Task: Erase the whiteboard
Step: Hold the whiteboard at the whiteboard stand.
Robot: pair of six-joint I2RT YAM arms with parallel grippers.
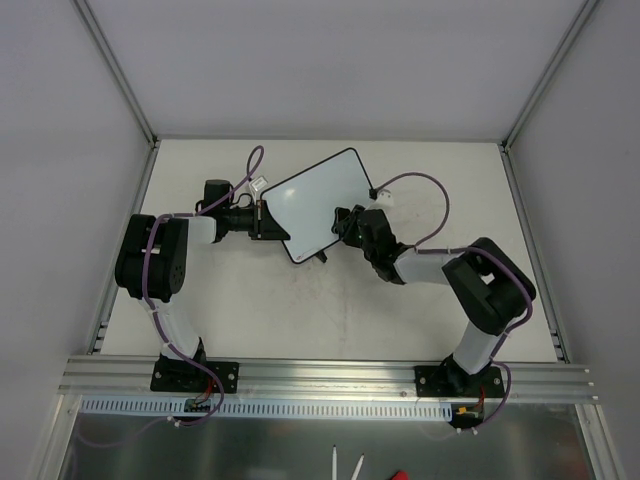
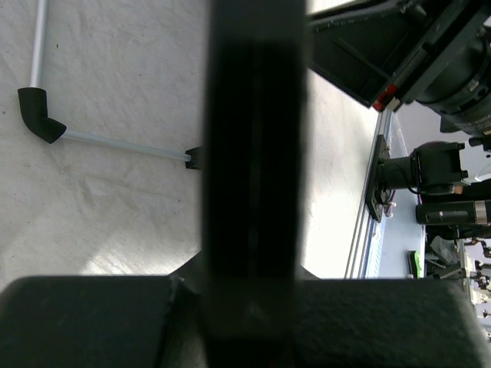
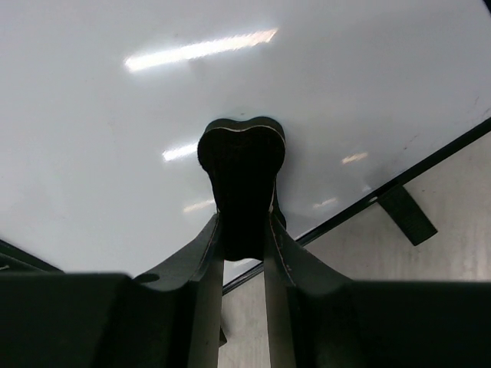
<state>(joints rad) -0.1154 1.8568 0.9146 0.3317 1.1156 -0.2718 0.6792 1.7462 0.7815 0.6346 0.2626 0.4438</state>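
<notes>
Right gripper [image 3: 242,230], clamped tight on the black eraser [image 3: 242,165], rests at the whiteboard's [image 1: 318,200] lower-right edge. The board stretches away to the upper left, where the left gripper [image 1: 265,220] pinches its far side.

The left arm [image 1: 160,262] and right arm [image 1: 488,288] pair white tubular links with bulky black joints, bolted on black base plates [image 1: 195,376] at six o'clock. Purple cables [image 1: 437,200] loop along each toward the black left gripper [image 1: 264,219] and right gripper [image 1: 346,221].

White tabletop [image 1: 300,320], aluminium rail [image 1: 330,375] along its near edge, grey walls [image 1: 330,60]
</notes>
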